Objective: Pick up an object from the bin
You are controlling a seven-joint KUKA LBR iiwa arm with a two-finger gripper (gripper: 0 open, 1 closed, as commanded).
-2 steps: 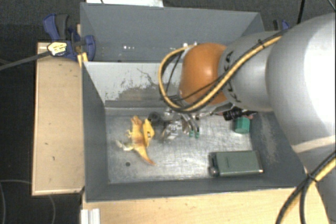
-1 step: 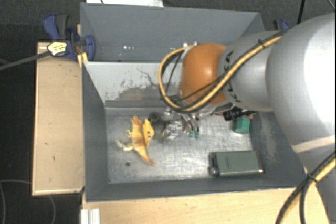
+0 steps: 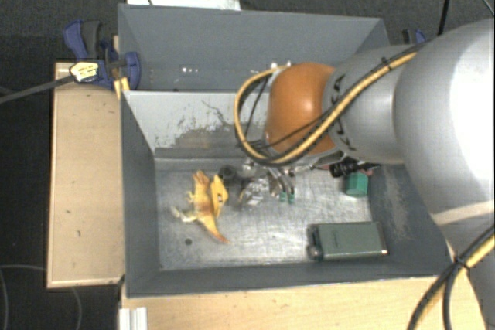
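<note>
My gripper hangs low over the middle of the bin floor, under the arm's orange cover. Just to its left lies a yellow and orange toy figure, lying flat, apart from the gripper. A small dark round thing sits between the toy and the gripper, close to the gripper's left side. Nothing shows inside the gripper.
A dark grey flat rectangular case lies at the front right of the bin. A small green block rests near the right wall, partly under the arm. The arm covers the bin's back right.
</note>
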